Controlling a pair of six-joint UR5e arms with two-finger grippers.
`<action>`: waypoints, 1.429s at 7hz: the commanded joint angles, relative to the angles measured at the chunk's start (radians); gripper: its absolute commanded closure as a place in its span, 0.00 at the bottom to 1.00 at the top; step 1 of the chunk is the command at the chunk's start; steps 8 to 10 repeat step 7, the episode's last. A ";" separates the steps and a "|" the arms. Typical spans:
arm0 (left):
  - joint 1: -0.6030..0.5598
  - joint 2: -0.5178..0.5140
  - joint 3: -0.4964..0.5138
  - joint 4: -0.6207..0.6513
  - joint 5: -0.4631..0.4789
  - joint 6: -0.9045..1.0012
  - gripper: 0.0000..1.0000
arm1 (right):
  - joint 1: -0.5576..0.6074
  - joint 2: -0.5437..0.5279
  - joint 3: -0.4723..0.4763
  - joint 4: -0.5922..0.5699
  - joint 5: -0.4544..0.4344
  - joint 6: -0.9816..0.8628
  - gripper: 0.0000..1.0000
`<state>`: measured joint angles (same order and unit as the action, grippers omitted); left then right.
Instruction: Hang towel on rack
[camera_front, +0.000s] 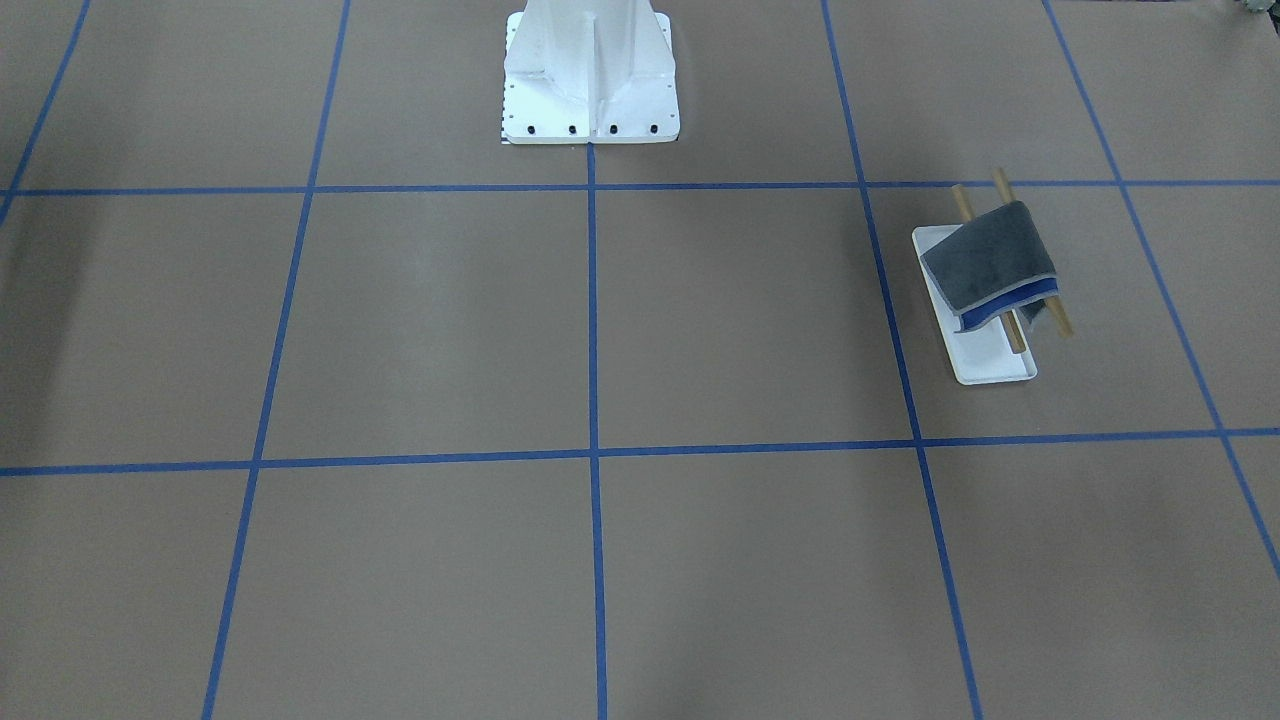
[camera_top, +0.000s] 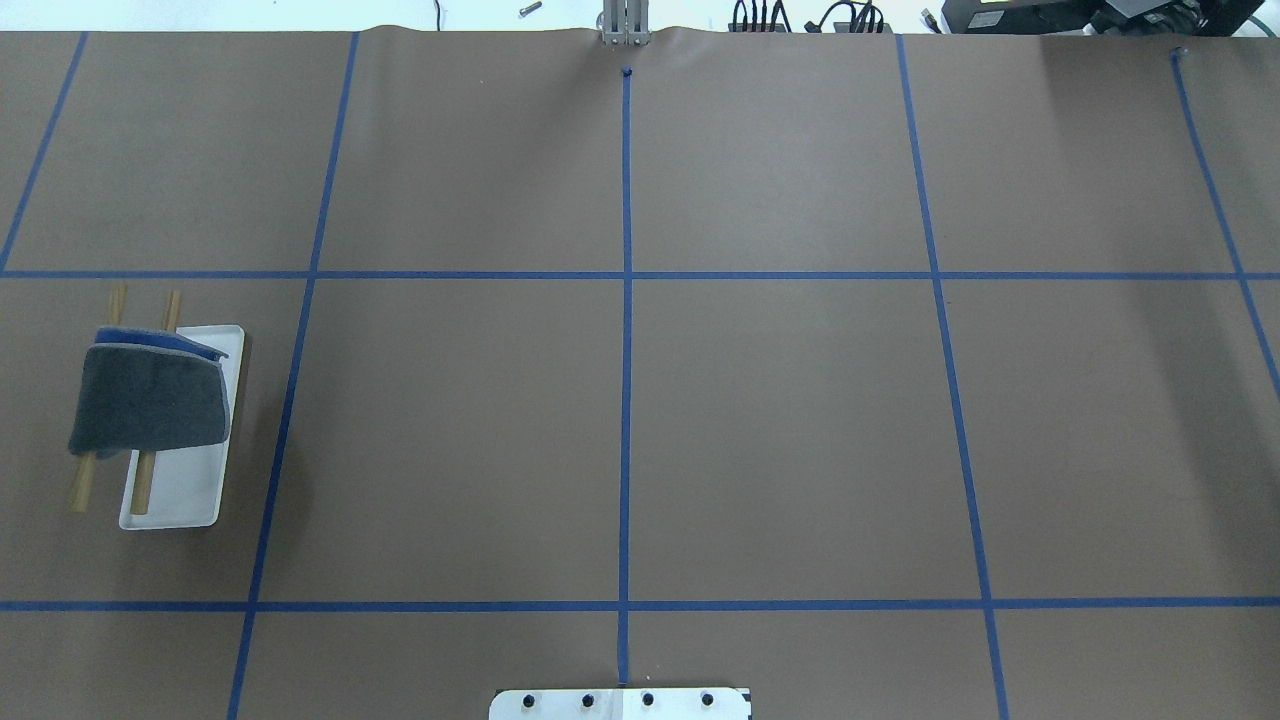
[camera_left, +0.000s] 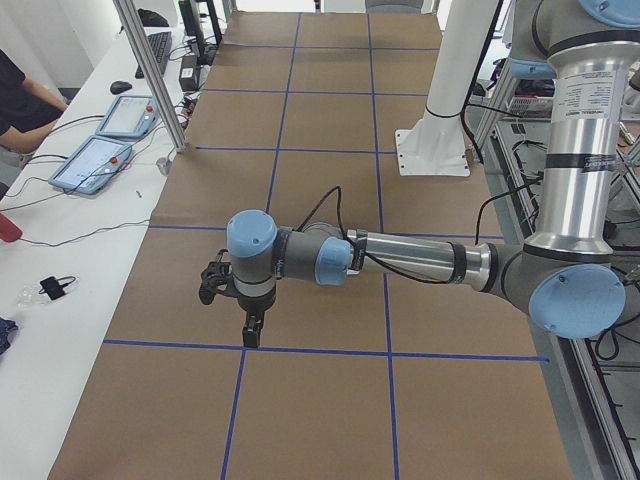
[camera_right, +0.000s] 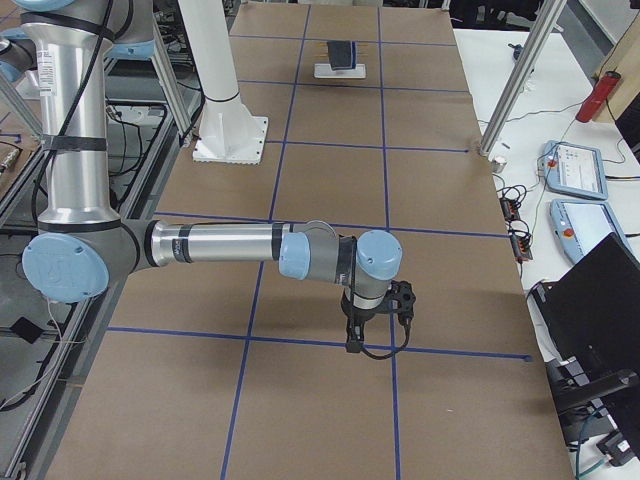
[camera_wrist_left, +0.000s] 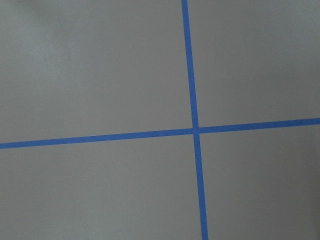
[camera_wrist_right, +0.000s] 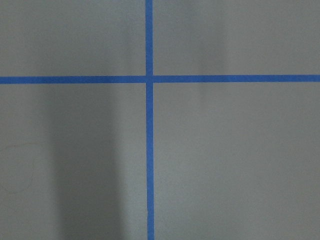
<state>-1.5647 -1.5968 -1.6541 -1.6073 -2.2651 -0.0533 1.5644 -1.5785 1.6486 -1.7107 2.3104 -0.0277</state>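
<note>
The dark grey towel (camera_front: 988, 263) with a blue underside lies draped over the two tan wooden bars of the rack (camera_front: 990, 366), whose white tray base stands on the table. In the overhead view the towel (camera_top: 150, 397) and rack (camera_top: 183, 492) are at the far left. They show small and far off in the exterior right view (camera_right: 341, 53). My left gripper (camera_left: 250, 334) shows only in the exterior left view and my right gripper (camera_right: 355, 342) only in the exterior right view. Both point down over bare table, far from the rack. I cannot tell whether they are open or shut.
The large white bolted pedestal (camera_front: 591, 75) stands at the robot's side of the table. Blue tape lines (camera_top: 626, 400) divide the brown table cover into squares. Both wrist views show only brown cover and tape crossings. Operator desks with tablets (camera_right: 575, 168) flank the far edge.
</note>
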 joint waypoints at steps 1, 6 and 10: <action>0.000 0.000 0.000 -0.002 -0.001 -0.007 0.02 | 0.002 0.011 0.000 0.000 0.000 0.000 0.00; 0.002 0.000 0.004 -0.006 0.001 -0.007 0.02 | 0.003 0.003 -0.001 0.000 0.001 0.000 0.00; 0.002 0.000 0.002 -0.008 0.001 -0.007 0.02 | 0.003 0.005 0.000 0.000 0.009 -0.001 0.00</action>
